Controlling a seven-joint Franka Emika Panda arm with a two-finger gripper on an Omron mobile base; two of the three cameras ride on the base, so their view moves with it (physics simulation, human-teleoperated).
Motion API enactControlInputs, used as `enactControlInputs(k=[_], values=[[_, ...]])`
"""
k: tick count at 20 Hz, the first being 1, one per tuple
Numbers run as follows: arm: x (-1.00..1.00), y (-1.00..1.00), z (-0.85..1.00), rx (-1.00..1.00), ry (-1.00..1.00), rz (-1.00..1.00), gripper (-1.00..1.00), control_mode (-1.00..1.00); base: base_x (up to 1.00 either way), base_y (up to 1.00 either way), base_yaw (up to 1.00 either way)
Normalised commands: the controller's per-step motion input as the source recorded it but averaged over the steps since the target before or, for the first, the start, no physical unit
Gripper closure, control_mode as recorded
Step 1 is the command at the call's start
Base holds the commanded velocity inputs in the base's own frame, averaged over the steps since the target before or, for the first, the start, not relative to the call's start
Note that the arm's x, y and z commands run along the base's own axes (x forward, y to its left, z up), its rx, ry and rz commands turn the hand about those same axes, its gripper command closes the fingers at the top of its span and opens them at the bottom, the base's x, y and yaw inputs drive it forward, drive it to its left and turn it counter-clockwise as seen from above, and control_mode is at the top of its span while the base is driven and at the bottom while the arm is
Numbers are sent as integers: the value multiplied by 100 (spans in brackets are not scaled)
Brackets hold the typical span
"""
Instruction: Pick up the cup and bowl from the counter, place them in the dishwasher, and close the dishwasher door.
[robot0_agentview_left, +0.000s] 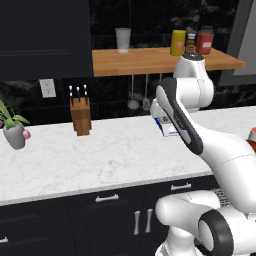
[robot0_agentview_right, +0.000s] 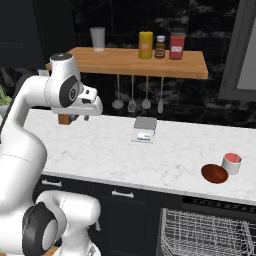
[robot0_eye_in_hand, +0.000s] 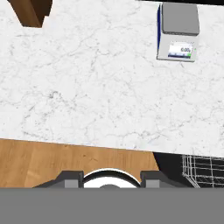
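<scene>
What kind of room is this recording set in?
A kitchen, rendered rather than real. A long white marble counter runs over black cabinets, a wooden shelf holds jars with ladles hanging below it, a knife block stands on the worktop, and a dishwasher shows its wire rack.

A white robot arm (robot0_agentview_left: 185, 117) rises from the lower right and bends across a long white marble worktop (robot0_agentview_left: 100, 160) set over black cabinets (robot0_agentview_left: 75, 220) with silver handles. A wooden knife block (robot0_agentview_left: 80, 116) stands upright near the back wall, well apart from a potted plant (robot0_agentview_left: 15, 131) at the left edge. Behind the arm's elbow lies a small pale object (robot0_agentview_left: 167, 127), perhaps a kitchen scale, mostly hidden. Above, a wooden shelf (robot0_agentview_left: 145, 61) carries a pale tumbler (robot0_agentview_left: 123, 39), a yellow canister (robot0_agentview_left: 178, 42) and a red jar (robot0_agentview_left: 204, 41).
</scene>
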Motion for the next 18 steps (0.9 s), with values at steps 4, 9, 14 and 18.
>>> enactControlInputs(k=[4, 9, 14, 18], values=[[-6, 0, 0, 0, 0, -9, -100, -100, 0, 0, 0], [-1, 2, -10, 0, 0, -54, -100, -100, 0, 0, 0], [0, 5, -20, 0, 0, -72, -100, -100, 0, 0, 0], [0, 0, -17, 0, 4, -66, -100, -100, 0, 0, 0]])
